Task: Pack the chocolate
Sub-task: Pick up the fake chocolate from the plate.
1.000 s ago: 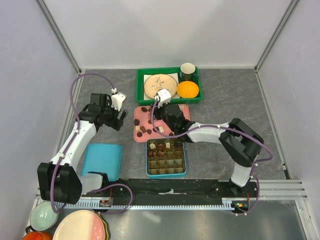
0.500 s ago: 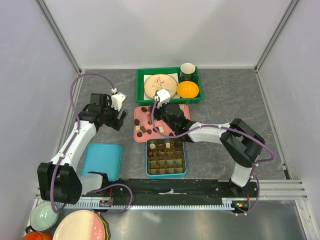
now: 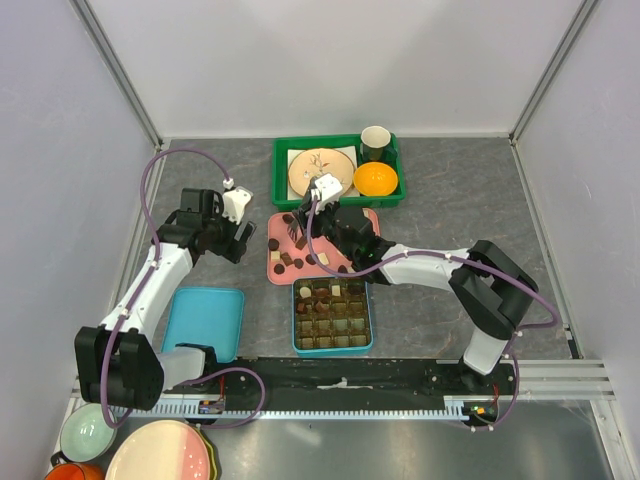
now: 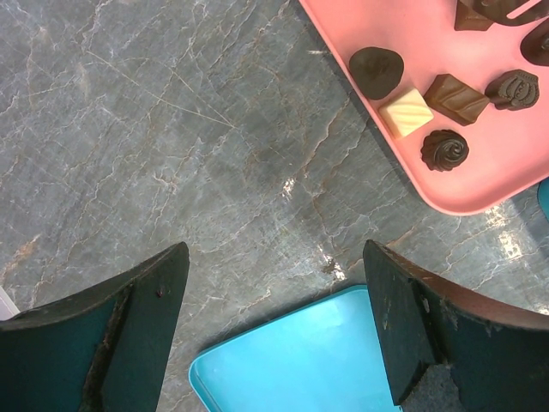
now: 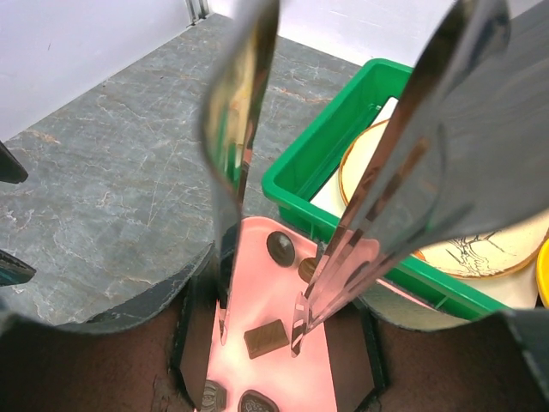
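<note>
Chocolate piece [image 5: 266, 337]: flat brown rectangle (on the pink tray [image 5: 283, 279]); I see it unclamped between the part-open fingertips of the right gripper [image 5: 259, 336].

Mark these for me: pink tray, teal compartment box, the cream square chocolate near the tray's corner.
pink tray [image 4: 497, 163], left wrist view, bare floor near its rounded corner.
teal compartment box [image 3: 332, 351], top external view, its near rim.
cream square chocolate [image 4: 405, 112], left wrist view, middle of its top face.
</note>
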Controlling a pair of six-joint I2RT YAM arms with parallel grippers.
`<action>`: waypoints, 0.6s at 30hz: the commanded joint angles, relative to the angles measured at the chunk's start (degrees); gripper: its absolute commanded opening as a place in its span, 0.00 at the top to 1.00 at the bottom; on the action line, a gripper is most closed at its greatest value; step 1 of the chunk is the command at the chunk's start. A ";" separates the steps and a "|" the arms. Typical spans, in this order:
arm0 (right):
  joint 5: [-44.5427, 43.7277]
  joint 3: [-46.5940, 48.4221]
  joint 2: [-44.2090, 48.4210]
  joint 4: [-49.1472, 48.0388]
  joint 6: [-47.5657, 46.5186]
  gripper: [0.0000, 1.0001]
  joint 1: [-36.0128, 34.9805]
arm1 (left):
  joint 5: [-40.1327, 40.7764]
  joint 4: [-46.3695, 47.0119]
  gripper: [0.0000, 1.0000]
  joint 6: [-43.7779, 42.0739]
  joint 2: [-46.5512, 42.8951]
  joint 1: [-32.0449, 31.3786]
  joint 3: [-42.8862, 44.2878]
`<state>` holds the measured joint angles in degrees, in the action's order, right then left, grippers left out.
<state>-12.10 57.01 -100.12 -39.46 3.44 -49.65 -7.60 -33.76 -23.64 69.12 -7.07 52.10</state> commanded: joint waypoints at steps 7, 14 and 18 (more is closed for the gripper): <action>0.23 0.64 -2.89 -2.72 0.34 0.43 -0.01 | -0.14 1.24 0.11 -1.32 -1.71 0.48 0.02; 0.85 1.70 -4.82 -2.02 0.86 0.42 -0.01 | 0.04 1.33 0.11 -1.50 -1.53 0.48 0.29; 0.06 1.70 -5.44 -1.50 0.34 0.42 -0.01 | 0.12 1.33 0.11 -1.41 -1.62 0.48 0.37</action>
<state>-11.88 57.06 -104.75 -39.75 3.46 -49.65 -7.60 -33.76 -23.64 68.84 -7.07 52.10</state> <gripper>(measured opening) 0.579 0.894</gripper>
